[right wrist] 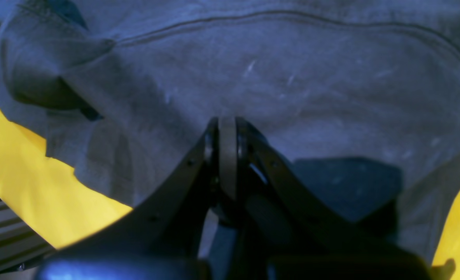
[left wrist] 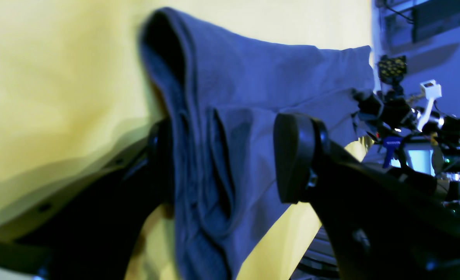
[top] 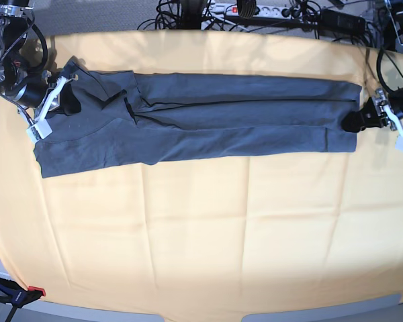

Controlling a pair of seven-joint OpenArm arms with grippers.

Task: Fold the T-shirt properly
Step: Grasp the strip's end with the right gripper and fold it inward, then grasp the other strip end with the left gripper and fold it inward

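The dark slate-blue T-shirt [top: 201, 114] lies folded into a long narrow strip across the far half of the yellow-covered table [top: 201, 235]. My right gripper [top: 59, 92] is at the strip's left end. In the right wrist view its fingers are pressed together, tips [right wrist: 227, 128] on the cloth [right wrist: 292, 70], which bunches up beside them. My left gripper [top: 356, 121] is at the strip's right end. In the left wrist view its jaws stand wide apart [left wrist: 230, 159], with a raised fold of the shirt [left wrist: 253, 77] hanging between them against the left finger [left wrist: 160, 163].
Cables and a power strip [top: 255, 10] lie along the table's far edge. A clamp [top: 17, 293] sits at the front left corner. The right arm [left wrist: 408, 112] shows at the far end in the left wrist view.
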